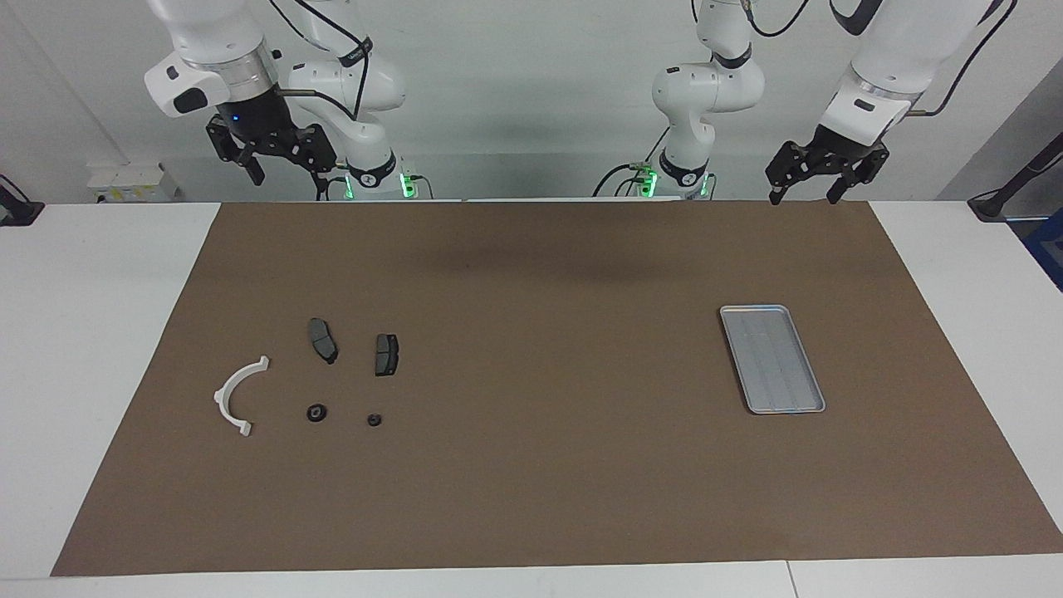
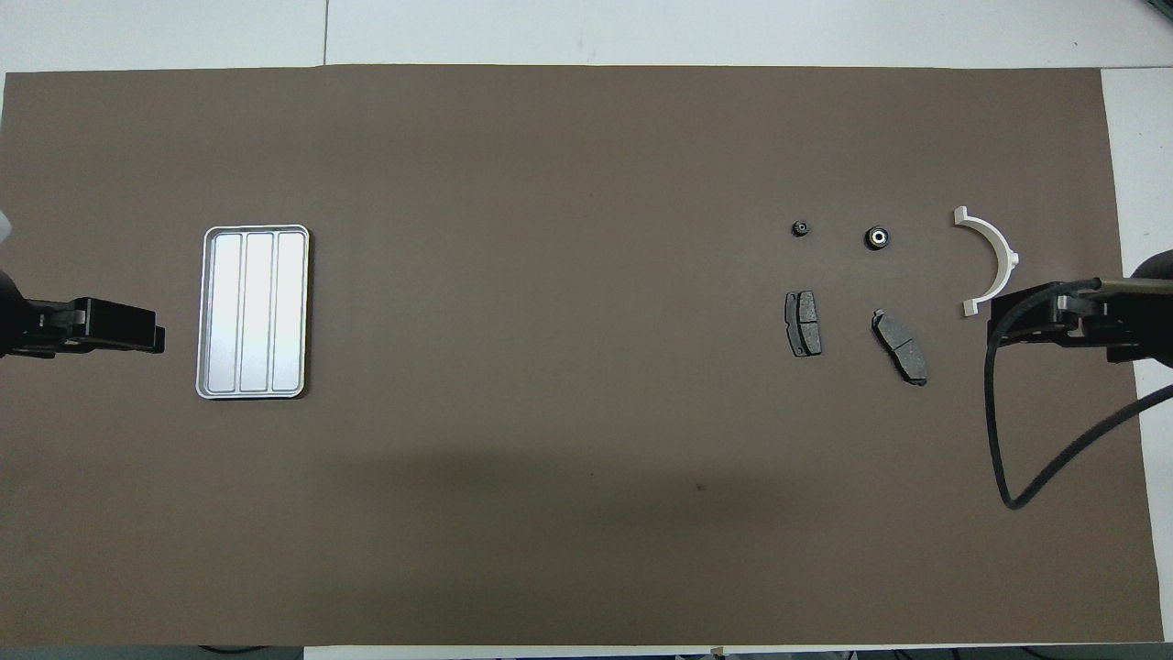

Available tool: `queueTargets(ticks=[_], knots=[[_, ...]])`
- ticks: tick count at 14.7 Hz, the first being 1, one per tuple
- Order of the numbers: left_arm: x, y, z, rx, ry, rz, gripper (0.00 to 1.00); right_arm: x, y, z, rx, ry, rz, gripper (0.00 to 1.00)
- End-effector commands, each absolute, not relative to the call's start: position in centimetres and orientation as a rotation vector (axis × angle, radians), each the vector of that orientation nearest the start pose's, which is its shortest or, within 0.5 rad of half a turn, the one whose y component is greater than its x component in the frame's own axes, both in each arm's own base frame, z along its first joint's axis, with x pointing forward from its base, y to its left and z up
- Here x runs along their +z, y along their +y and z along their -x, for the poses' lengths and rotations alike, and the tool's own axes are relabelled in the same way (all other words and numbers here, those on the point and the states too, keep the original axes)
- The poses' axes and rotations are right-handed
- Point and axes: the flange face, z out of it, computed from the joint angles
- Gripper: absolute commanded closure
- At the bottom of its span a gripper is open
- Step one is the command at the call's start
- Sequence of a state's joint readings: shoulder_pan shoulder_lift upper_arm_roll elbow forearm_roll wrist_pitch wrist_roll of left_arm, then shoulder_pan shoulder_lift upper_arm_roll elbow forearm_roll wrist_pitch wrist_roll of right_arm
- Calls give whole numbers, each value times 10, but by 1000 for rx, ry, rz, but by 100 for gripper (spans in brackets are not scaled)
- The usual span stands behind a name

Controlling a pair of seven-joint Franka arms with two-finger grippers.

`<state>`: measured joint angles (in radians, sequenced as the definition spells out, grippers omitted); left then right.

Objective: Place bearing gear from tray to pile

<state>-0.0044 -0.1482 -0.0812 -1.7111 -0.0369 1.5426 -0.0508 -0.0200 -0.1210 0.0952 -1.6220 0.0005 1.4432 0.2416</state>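
White desk [image 1: 100, 349], most of its top covered by a brown mat [image 1: 548, 465].

On the mat, toward the left arm's end: silver tray [image 1: 772, 358], ribbed floor, nothing in it.

Toward the right arm's end, a loose group, all pieces apart from one another:
- white half-ring bracket [image 1: 236, 395], nearest that end
- two dark grey brake pads [image 1: 322, 339] [image 1: 386, 354], side by side
- two small black round parts [image 1: 315, 412] [image 1: 374, 419], farther from the robots than the pads

Tray and group lie well apart, bare mat between them.
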Motion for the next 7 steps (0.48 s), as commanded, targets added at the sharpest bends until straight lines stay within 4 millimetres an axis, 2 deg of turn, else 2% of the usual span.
queueTargets(ticks=[1, 7], knots=[[635, -50, -490, 34, 50, 3178, 0, 652, 43, -500, 115, 237, 3135, 0], [635, -49, -490, 34, 48, 3179, 0, 656, 44, -500, 91, 235, 3135, 0]])
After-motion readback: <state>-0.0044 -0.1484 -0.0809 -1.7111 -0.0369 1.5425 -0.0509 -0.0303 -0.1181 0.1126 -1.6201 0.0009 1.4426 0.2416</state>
